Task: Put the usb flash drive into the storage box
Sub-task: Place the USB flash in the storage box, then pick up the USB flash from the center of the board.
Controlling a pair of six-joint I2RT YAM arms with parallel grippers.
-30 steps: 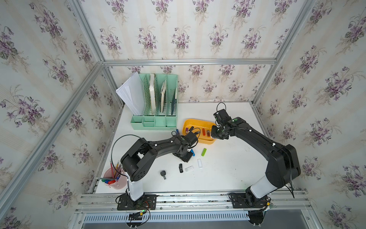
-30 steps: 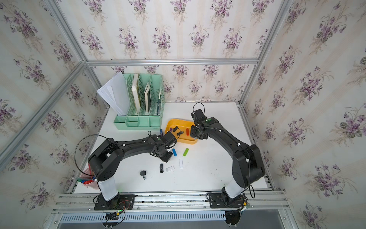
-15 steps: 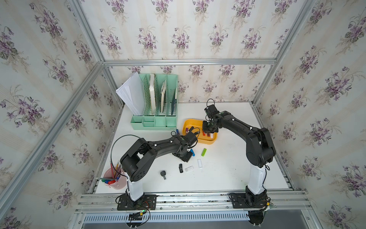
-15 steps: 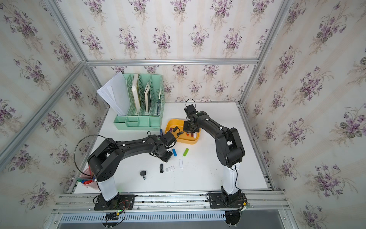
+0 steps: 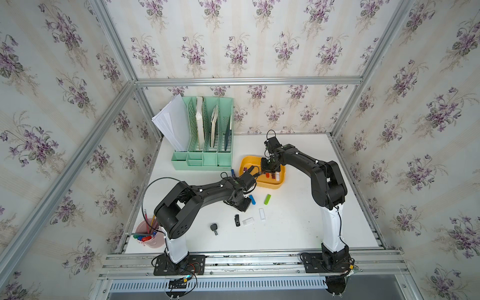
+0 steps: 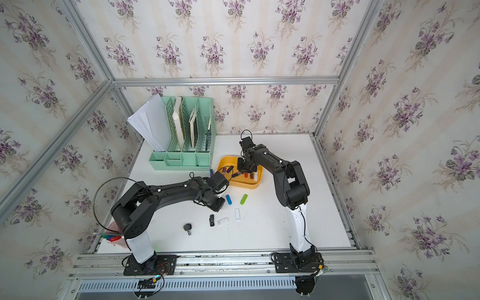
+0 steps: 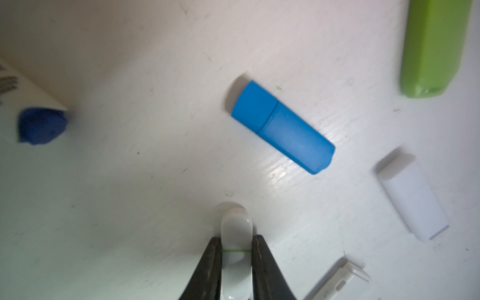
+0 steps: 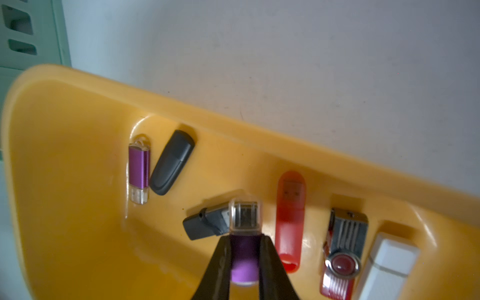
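Placing: right gripper (image 8: 245,237) holds purple drive (image 8: 244,262) over storage box (image 8: 78,207) | left gripper (image 7: 237,241) holds white drive (image 7: 236,226) | next: release inside

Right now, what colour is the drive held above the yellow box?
The drive is purple, clear-capped; right wrist view.

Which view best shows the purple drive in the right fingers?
The right wrist view: the purple drive sits close up between the fingers, over the storage box. In both top views the right arm hides it; the left wrist view misses it.
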